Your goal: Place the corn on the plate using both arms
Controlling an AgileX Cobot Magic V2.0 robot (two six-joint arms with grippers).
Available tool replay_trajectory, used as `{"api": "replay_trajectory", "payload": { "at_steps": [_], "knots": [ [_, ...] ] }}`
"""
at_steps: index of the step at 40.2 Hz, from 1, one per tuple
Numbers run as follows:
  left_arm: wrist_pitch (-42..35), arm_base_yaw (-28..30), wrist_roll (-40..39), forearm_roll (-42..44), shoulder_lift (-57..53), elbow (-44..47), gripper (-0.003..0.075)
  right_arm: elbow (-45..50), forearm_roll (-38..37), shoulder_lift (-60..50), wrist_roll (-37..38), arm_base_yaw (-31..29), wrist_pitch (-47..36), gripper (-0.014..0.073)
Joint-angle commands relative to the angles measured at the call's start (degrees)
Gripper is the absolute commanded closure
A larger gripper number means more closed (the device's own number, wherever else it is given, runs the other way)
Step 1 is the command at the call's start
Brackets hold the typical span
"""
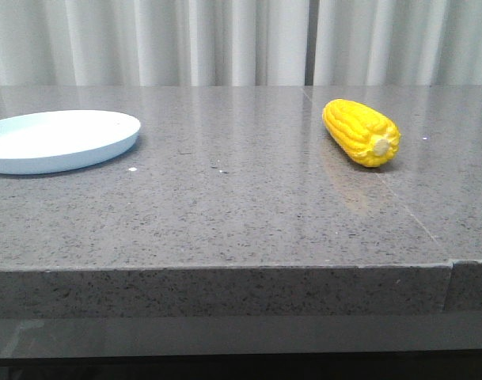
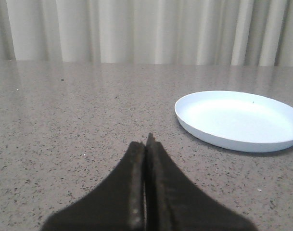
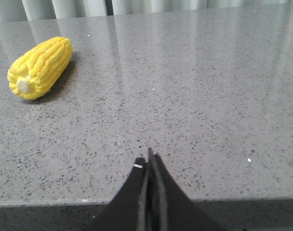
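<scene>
while round pale blue-white shallow plate sits at table's left side, nothing in it, bright yellow plastic-looking corn cob lies well apart at right on grey speckled stone table, long axis running front-to-back, pale stub end toward robot. left gripper fingers pressed together, holding nothing; right gripper likewise closed, unloaded.

Two obstacles stand on the grey table: the plate at the far left and the corn at the far right, well apart. The wide span of table between them is bare, as is the near strip along the front edge. A curtain closes off the far side behind the table
</scene>
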Motion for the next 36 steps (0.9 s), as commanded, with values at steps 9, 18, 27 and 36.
{"api": "replay_trajectory", "payload": {
  "at_steps": [9,18,27,36],
  "knots": [
    [-4.7,0.1,-0.4,0.1,-1.1,0.1,0.0741,-0.9,-0.4,-0.7,-0.4,-0.2,-4.7,0.0662],
    [-4.7,0.1,-0.4,0.1,-1.1,0.1,0.0741,-0.9,-0.4,-0.7,-0.4,-0.2,-4.7,0.0662],
    [-4.7,-0.5,-0.4,0.1,-1.1,0.1,0.0741,-0.9,-0.4,-0.7,-0.4,-0.2,-4.7,0.0662],
    [-4.7,-0.5,-0.4,0.1,-1.1,0.1,0.0741,-0.9,-0.4,-0.7,-0.4,-0.2,-4.7,0.0662]
  ]
}}
